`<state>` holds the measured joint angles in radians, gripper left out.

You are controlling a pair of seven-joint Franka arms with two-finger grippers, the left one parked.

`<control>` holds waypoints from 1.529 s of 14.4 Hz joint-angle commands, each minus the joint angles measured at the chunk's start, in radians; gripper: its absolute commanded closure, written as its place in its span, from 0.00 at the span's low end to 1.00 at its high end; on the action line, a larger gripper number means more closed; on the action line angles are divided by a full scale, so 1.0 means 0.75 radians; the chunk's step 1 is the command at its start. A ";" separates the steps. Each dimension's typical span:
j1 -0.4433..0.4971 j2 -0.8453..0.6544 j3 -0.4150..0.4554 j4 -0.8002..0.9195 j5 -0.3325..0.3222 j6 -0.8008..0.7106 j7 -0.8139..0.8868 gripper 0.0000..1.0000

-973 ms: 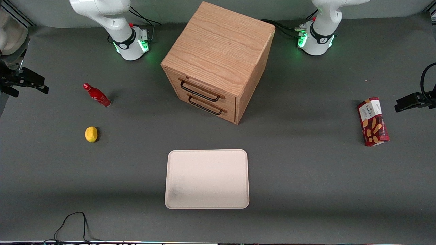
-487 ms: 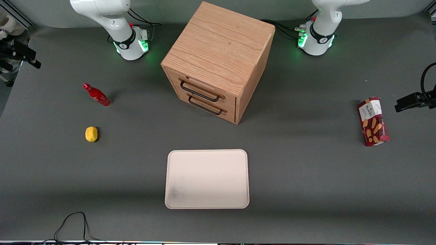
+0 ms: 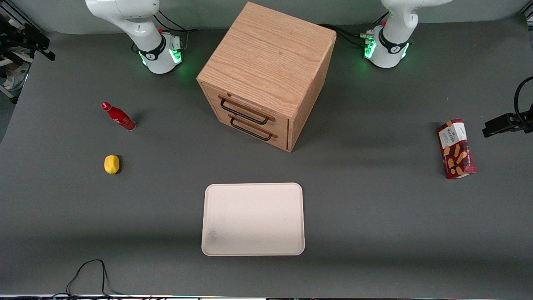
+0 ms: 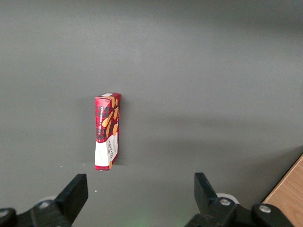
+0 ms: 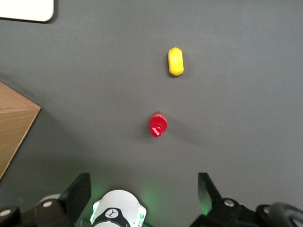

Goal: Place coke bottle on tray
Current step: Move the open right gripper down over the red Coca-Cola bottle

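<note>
The coke bottle (image 3: 118, 117), small and all red with a red cap, stands on the grey table toward the working arm's end, farther from the front camera than a yellow lemon (image 3: 111, 164). The right wrist view looks down on the coke bottle's cap (image 5: 157, 124). My right gripper (image 3: 31, 41) hangs high over the table's edge at the working arm's end, well apart from the bottle. The gripper (image 5: 143, 184) is open, with nothing between its fingers. The cream tray (image 3: 253, 218) lies bare near the table's front edge, with a dark smudge near one corner.
A wooden two-drawer cabinet (image 3: 266, 71) stands mid-table, farther from the front camera than the tray. A red snack box (image 3: 456, 148) lies toward the parked arm's end. The lemon (image 5: 175, 61) lies beside the bottle. A black cable (image 3: 87, 275) loops at the front edge.
My right gripper has travelled along the table's working-arm end, away from the front camera. The bottle, lemon and tray have not moved.
</note>
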<state>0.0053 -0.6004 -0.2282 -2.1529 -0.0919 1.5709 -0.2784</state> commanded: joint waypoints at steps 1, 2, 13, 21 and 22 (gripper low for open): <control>0.005 -0.020 -0.005 -0.109 -0.021 0.106 -0.028 0.00; 0.005 -0.016 -0.005 -0.158 -0.021 0.161 -0.028 0.00; 0.007 0.072 -0.101 -0.682 -0.021 0.858 -0.032 0.00; 0.005 0.144 -0.146 -0.903 -0.023 1.153 -0.038 0.00; 0.005 0.144 -0.148 -0.915 -0.023 1.155 -0.054 0.00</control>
<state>0.0059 -0.4963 -0.3211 -2.8025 -0.0976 2.3917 -0.2881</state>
